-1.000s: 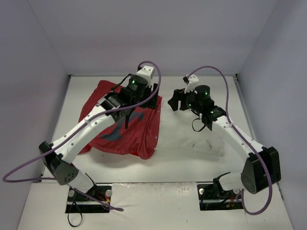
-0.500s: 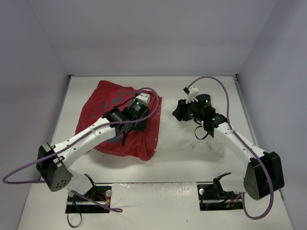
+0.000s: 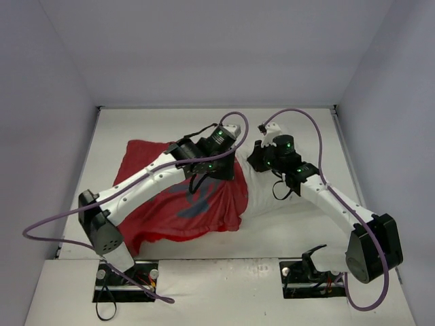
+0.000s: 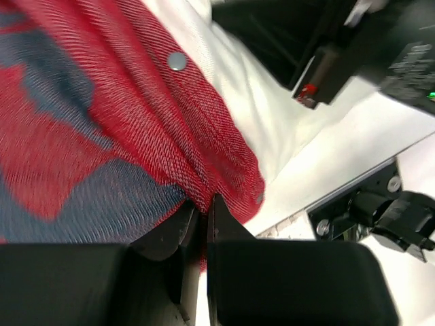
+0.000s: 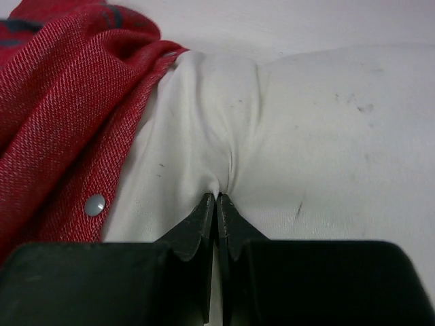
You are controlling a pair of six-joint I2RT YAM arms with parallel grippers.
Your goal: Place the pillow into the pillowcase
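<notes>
You're dragging the pillowcase [image 3: 183,210] rightward since a second ago; its mouth is now lapping the left end of the pillow [image 5: 319,136]. Your left fingers [image 4: 224,227] are clamping its hem, your right fingers [image 5: 198,224] are pinching pillow fabric, and the pillow is stretching rightward across the table [image 3: 170,125].

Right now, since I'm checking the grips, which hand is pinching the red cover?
The left hand: it is shut on the edge of the red cover, while the right hand pinches a fold of the white pillow.
</notes>
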